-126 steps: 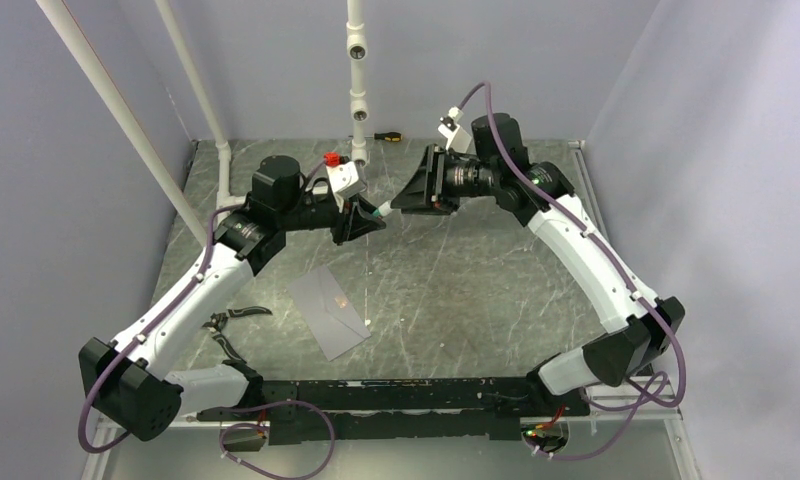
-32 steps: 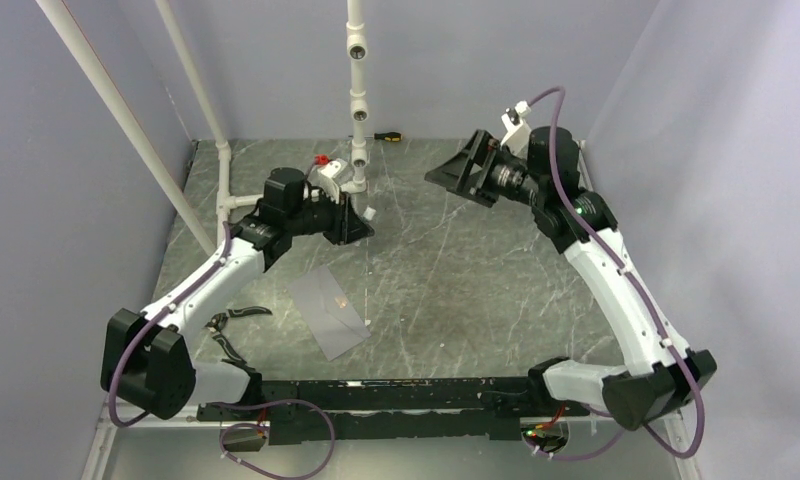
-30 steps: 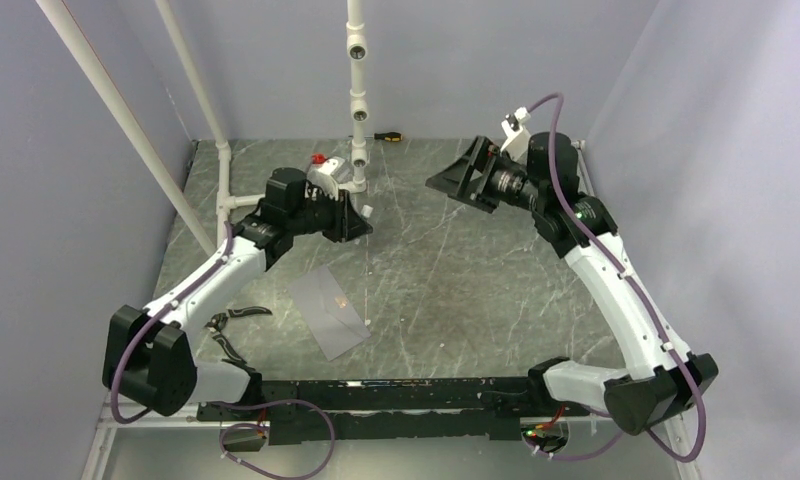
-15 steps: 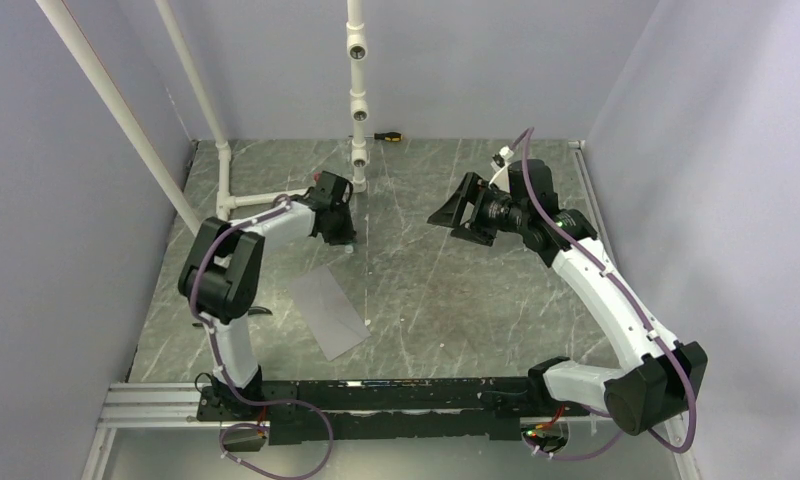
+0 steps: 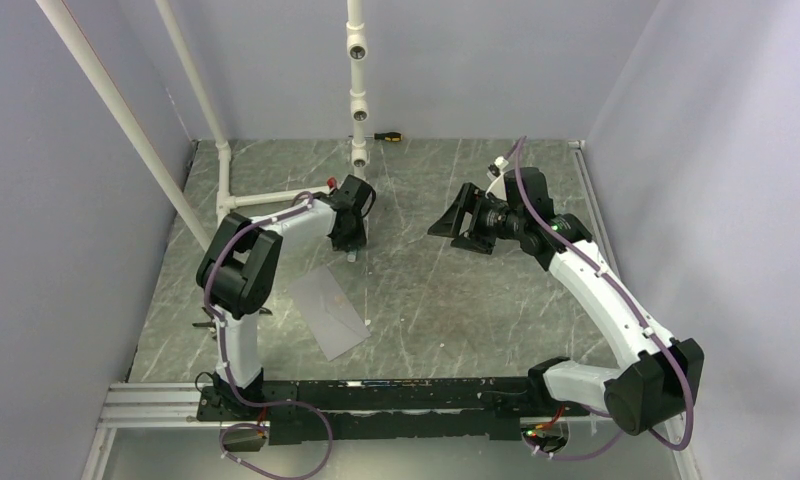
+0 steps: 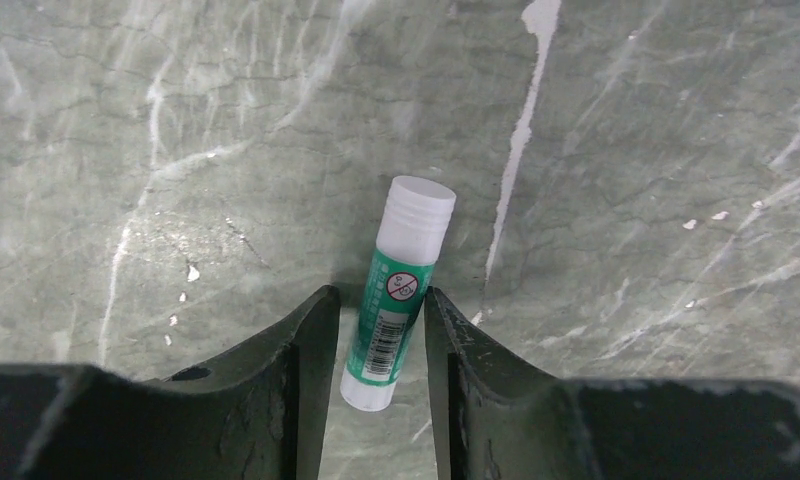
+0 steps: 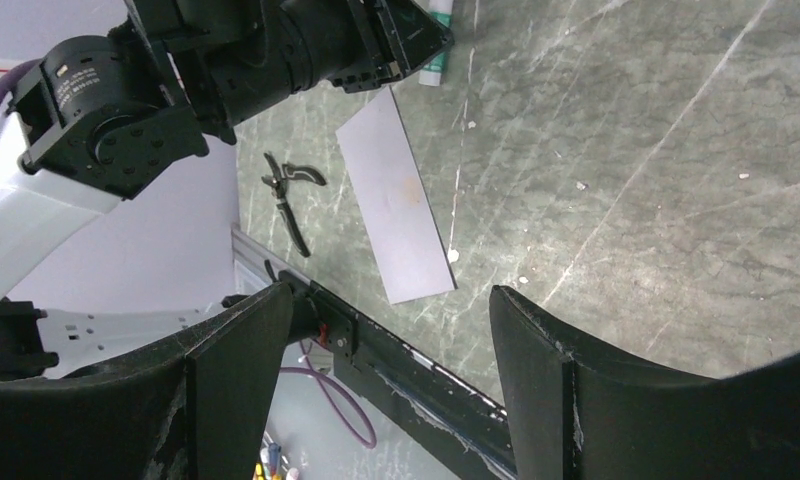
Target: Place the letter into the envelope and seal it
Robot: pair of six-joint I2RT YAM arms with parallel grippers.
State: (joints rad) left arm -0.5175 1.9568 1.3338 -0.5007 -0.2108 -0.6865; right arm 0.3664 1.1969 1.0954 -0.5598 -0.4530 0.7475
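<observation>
The grey envelope lies flat on the green stone table, flap side not discernible, with a small tan spot on it. It also shows in the right wrist view. The tan-orange letter is not in view. My left gripper is down at the table just behind the envelope's far end. In the left wrist view a green and white glue stick lies on the table between its fingers; it touches the right finger, with a gap at the left one. My right gripper hovers wide open and empty right of centre.
Black pliers lie left of the envelope, mostly hidden by the left arm in the top view. A screwdriver lies at the back edge by the white pipe post. Slanted white pipes stand at the left. A black rail runs along the front.
My left arm has swung its gripper down to the table with the glue stick, which now lies on the surface. My right gripper has dropped lower and moved away from the centre.
</observation>
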